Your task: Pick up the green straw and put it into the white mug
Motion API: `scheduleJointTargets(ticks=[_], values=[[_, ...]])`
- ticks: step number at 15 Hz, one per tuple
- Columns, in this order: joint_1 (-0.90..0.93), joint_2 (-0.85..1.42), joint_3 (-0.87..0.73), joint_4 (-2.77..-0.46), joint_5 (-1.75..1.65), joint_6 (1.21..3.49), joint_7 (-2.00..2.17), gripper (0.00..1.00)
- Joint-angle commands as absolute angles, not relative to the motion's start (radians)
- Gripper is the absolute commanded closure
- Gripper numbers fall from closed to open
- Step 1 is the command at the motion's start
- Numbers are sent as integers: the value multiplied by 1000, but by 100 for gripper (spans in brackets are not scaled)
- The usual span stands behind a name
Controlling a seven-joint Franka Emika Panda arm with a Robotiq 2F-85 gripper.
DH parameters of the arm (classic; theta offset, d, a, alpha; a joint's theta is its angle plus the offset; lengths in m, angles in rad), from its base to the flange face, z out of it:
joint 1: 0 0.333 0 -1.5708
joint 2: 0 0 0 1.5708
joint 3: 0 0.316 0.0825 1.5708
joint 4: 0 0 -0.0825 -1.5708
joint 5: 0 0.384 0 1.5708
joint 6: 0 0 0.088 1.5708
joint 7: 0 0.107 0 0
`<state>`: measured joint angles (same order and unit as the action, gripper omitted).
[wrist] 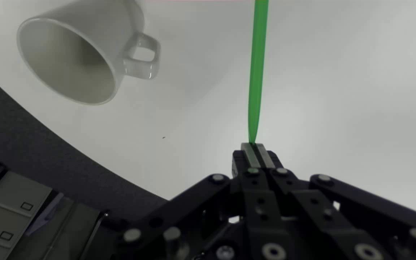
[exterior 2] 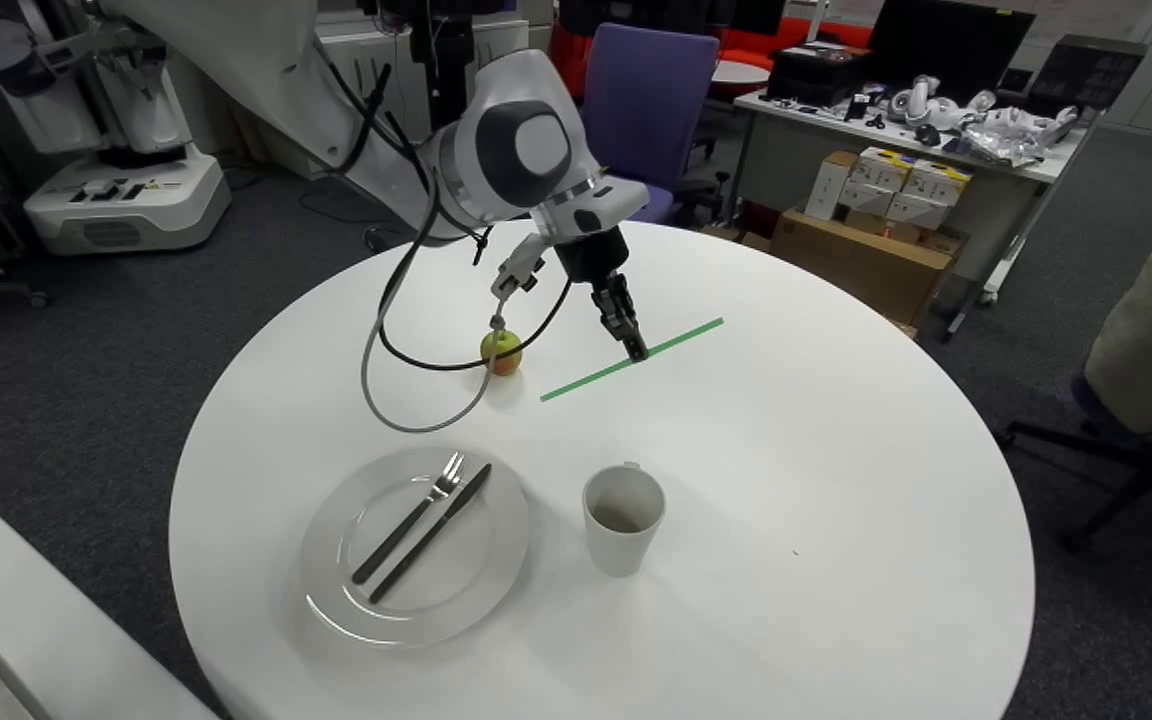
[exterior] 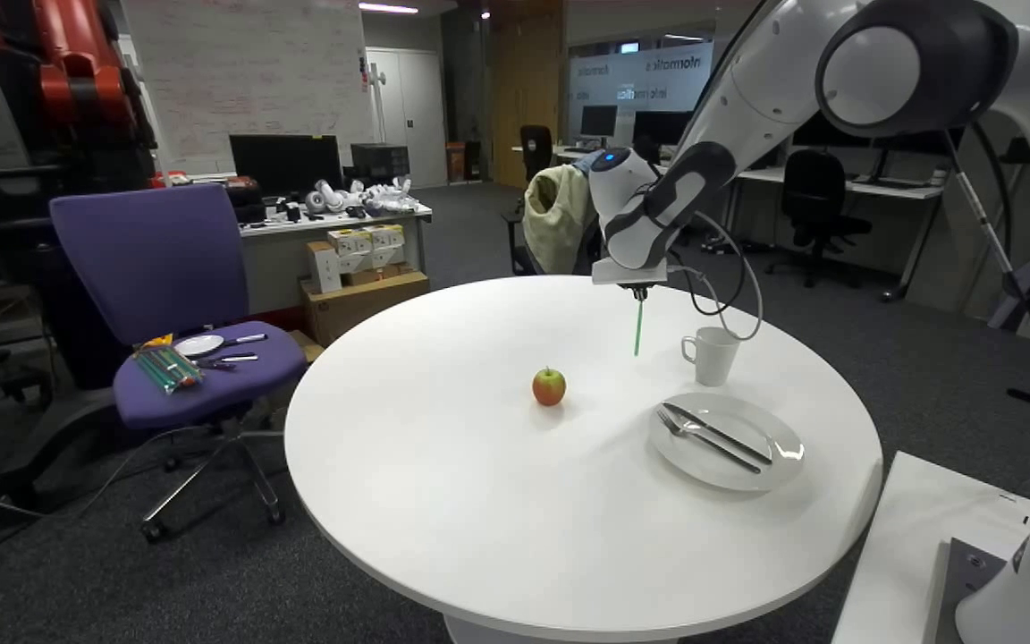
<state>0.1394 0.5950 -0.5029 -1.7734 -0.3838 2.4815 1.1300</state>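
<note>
My gripper (exterior: 639,292) is shut on the green straw (exterior: 638,333), pinching it between the fingertips. In an exterior view the straw (exterior 2: 688,338) crosses the fingertips (exterior 2: 638,352) and sticks out on both sides. In the wrist view the straw (wrist: 258,68) runs from the fingertips (wrist: 252,145) to the top edge and looks flattened at the grip. The straw seems held above the table, apart from the mug. The white mug (exterior: 715,358) stands upright, also in an exterior view (exterior 2: 618,548). In the wrist view the mug (wrist: 101,30) is left of the straw, handle facing it.
A white plate (exterior: 752,420) with a fork (exterior: 712,444) and knife (exterior: 721,433) lies beside the mug. An apple (exterior: 549,387) sits on the round white table (exterior: 443,501). A cable loop (exterior: 758,309) hangs from the arm near the mug.
</note>
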Motion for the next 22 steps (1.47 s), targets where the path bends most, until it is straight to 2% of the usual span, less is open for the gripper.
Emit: scheduleJointTargets(ticks=[1,8,14,22], values=[[203,531,-567,-1851,-561,2507,1302,100],[230,502,-581,-1874,-960,2430,1664,100],[154,424,-444,-1932,-1241,2243,1798,100],[26,342,-251,-2015,-1380,2042,1818,100]])
